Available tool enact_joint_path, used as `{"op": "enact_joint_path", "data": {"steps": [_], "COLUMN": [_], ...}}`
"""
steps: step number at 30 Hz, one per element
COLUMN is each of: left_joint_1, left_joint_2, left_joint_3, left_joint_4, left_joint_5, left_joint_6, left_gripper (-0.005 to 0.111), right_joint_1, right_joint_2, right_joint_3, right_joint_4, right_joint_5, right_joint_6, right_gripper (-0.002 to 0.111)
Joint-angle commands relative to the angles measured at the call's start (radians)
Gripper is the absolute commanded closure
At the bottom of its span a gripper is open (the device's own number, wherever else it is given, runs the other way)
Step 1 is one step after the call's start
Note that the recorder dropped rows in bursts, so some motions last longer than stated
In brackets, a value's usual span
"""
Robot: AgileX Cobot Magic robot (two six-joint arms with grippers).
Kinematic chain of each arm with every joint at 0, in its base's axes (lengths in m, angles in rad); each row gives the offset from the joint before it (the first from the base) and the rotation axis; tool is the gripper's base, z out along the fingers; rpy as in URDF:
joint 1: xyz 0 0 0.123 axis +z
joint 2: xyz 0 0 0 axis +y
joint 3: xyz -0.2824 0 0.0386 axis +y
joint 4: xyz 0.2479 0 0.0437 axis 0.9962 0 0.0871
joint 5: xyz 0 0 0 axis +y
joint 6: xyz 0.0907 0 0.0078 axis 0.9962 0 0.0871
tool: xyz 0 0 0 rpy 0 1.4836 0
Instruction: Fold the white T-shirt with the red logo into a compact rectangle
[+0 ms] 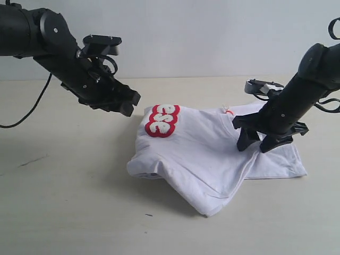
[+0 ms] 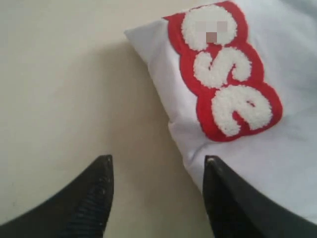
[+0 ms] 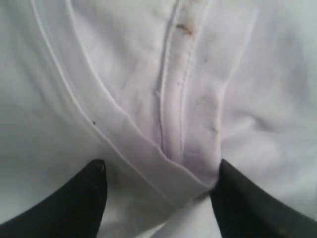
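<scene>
While T-shirt (image 1: 207, 154) lies on beige table (image 1: 64, 212) | pale wall (image 1: 212, 32) | left end effector (image 2: 158, 162) released | right end effector (image 3: 161, 166) released

Soft, even light fills the exterior view; the white T-shirt (image 1: 212, 154) throws a dim, diffuse shadow onto the pale table (image 1: 69, 212) along its near and left edges; the left wrist view is slightly soft, with a pixelated patch on the red logo (image 2: 225, 74); the right wrist view is blurred, its folds shaded grey.
</scene>
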Motion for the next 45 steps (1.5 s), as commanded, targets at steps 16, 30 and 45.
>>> {"op": "enact_joint_path", "data": {"steps": [16, 30, 45], "left_joint_1": [0.003, 0.003, 0.003], "left_joint_2": [-0.011, -0.011, -0.011], "left_joint_3": [0.011, 0.011, 0.011], "left_joint_4": [-0.016, -0.018, -0.018], "left_joint_5": [-0.040, -0.032, -0.052], "left_joint_6": [0.010, 0.010, 0.010], "left_gripper": [0.053, 0.053, 0.053], "right_joint_1": [0.001, 0.001, 0.001], "right_joint_2": [-0.089, -0.007, -0.057], "right_joint_3": [0.004, 0.004, -0.009], "right_joint_4": [-0.051, 0.090, 0.125], "right_joint_5": [0.015, 0.030, 0.041], "right_joint_6": [0.042, -0.088, -0.130], "right_gripper": [0.047, 0.051, 0.054]}}
